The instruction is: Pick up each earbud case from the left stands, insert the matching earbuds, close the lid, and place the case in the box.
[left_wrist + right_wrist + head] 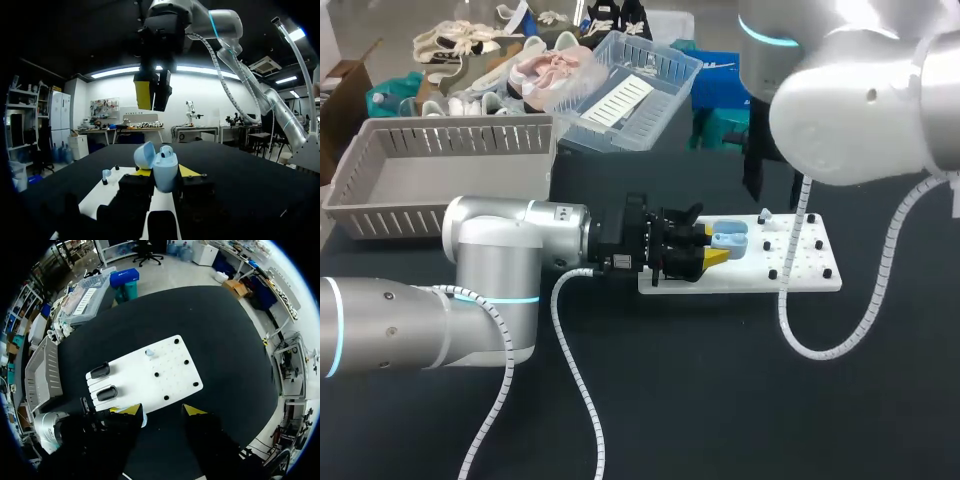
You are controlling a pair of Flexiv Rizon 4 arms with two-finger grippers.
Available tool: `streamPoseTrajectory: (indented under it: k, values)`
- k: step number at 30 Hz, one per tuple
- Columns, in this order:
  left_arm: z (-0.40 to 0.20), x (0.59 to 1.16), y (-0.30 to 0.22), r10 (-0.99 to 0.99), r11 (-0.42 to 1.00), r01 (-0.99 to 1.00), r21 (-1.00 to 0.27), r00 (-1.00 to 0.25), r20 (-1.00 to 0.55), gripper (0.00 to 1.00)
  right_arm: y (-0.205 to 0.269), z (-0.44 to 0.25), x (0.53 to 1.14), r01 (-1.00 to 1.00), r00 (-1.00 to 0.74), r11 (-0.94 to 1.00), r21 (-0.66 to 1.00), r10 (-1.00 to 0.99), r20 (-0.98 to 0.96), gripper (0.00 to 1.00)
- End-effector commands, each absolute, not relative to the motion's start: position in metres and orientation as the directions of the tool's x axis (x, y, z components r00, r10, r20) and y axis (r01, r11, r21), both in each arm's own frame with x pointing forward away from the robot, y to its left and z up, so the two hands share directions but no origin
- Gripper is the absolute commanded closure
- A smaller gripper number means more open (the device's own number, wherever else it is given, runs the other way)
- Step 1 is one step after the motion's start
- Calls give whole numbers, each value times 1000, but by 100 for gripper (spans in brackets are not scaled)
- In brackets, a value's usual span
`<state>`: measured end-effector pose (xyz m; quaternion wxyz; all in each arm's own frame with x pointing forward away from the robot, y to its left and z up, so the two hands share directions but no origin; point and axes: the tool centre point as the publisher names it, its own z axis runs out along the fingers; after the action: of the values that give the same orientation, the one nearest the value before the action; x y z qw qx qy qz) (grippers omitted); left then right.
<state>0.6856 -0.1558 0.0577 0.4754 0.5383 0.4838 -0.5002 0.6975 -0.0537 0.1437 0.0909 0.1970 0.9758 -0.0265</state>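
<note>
So, black table (720, 400) with a white peg board (810, 272) near the middle, grey basket (460, 140) far left. Left jaws grip the blue case (730, 238), lid open, over the board's left end. Right jaws hang part open, high above.

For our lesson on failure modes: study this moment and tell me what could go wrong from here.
1. The left gripper holds the earbud case with its lid open. The right gripper hangs open above it and might strike the lid on the way down.
2. The loose earbud on the white board is small and sits near black pegs. A slightly off pinch could knock it away.
</note>
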Motion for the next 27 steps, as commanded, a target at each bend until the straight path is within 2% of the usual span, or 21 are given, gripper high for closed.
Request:
streamPoseTrajectory:
  k: [1, 5, 7, 8, 10, 13, 16, 19, 22, 27]
  values:
    - [57, 687, -156, 45, -82, 996, 28, 31, -998, 100, -70, 137, 699, 361, -892, 926, 112, 377, -249, 51]
    - [57, 687, -156, 45, -82, 996, 28, 31, -998, 100, -82, 131, 710, 353, -892, 927, 127, 374, -255, 48]
    - [57, 687, -156, 45, -82, 996, 28, 31, -998, 100, -86, 128, 715, 340, -896, 930, 140, 366, -250, 39]
    - [57, 687, -156, 45, -82, 996, 28, 31, -998, 100, -88, 126, 717, 333, -900, 932, 147, 360, -245, 29]
    - [57, 687, -156, 45, -82, 996, 28, 31, -998, 100, -90, 121, 723, 310, -908, 938, 155, 341, -242, 16]
    - [57, 687, -156, 45, -82, 996, 28, 31, -998, 100, -90, 114, 730, 278, -920, 943, 183, 316, -233, 10]
    - [57, 687, -156, 45, -82, 996, 28, 31, -998, 100, -90, 107, 737, 249, -928, 947, 201, 293, -232, 10]
    - [57, 687, -156, 45, -82, 996, 28, 31, -998, 100, -92, 99, 742, 227, -933, 948, 222, 277, -228, 18]
    - [57, 687, -156, 45, -82, 996, 28, 31, -998, 100, -91, 90, 747, 194, -943, 951, 239, 249, -223, 19]
    - [57, 687, -156, 45, -82, 996, 28, 31, -998, 100, -86, 76, 757, 164, -951, 954, 249, 220, -217, 26]
